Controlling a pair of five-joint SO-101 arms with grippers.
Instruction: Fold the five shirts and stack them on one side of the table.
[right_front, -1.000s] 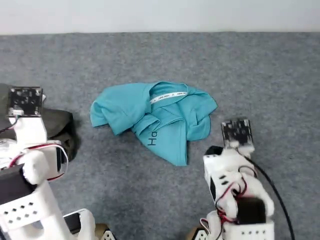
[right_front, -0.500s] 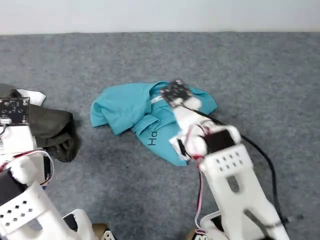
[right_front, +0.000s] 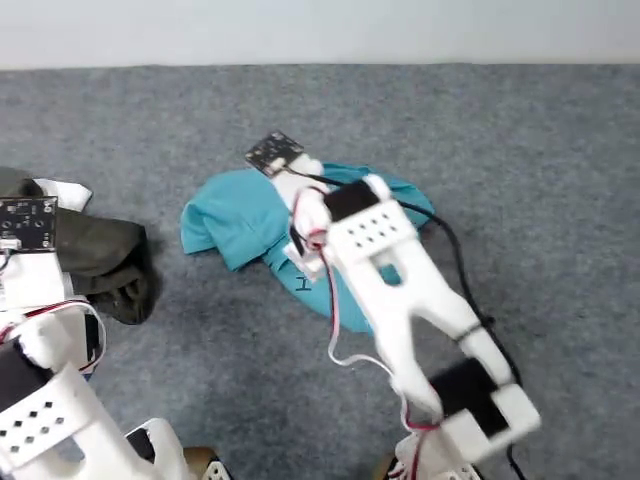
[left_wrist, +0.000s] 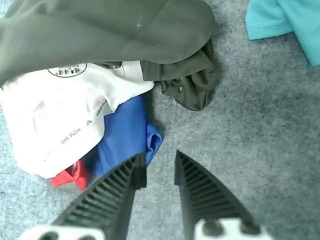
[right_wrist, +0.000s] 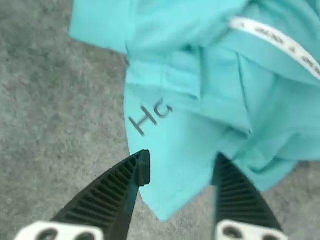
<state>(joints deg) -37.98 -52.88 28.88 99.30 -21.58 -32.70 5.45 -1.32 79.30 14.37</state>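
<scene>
1. I'm taking the teal shirt (right_front: 235, 215) as my anchor. It lies crumpled and unfolded on the grey table surface (right_front: 520, 130), about mid-table in the high view.
2. The right arm (right_front: 400, 280) is stretched out right over the teal shirt and covers its middle from above.
3. On the right wrist view, the right gripper (right_wrist: 182, 170) has its jaws spread wide with nothing between them. One finger sits at the teal shirt's (right_wrist: 200, 125) edge near the dark lettering (right_wrist: 150, 115), and the other is over the fabric. I can't tell whether either tip touches the cloth.
4. The white neck tape (right_wrist: 275, 45) shows along the teal shirt's collar, on the far side of the lettering from the gripper.
5. Left of the teal shirt, a little apart from it, there's a heap of clothes with the dark olive shirt (right_front: 100, 255) on top.
6. The left wrist view shows the heap better: the dark olive shirt (left_wrist: 100, 30), a white shirt (left_wrist: 60, 120) under it, a blue shirt (left_wrist: 125, 135) and a scrap of red shirt (left_wrist: 67, 175). A corner of the teal shirt (left_wrist: 285, 20) shows beyond them.
7. The left gripper (left_wrist: 159, 162) has its jaws slightly parted and holds nothing. It hangs by the blue shirt's edge, on the heap's side of the teal shirt.
8. The left arm (right_front: 40, 300) is at the table's near left, well apart from the teal shirt.
</scene>
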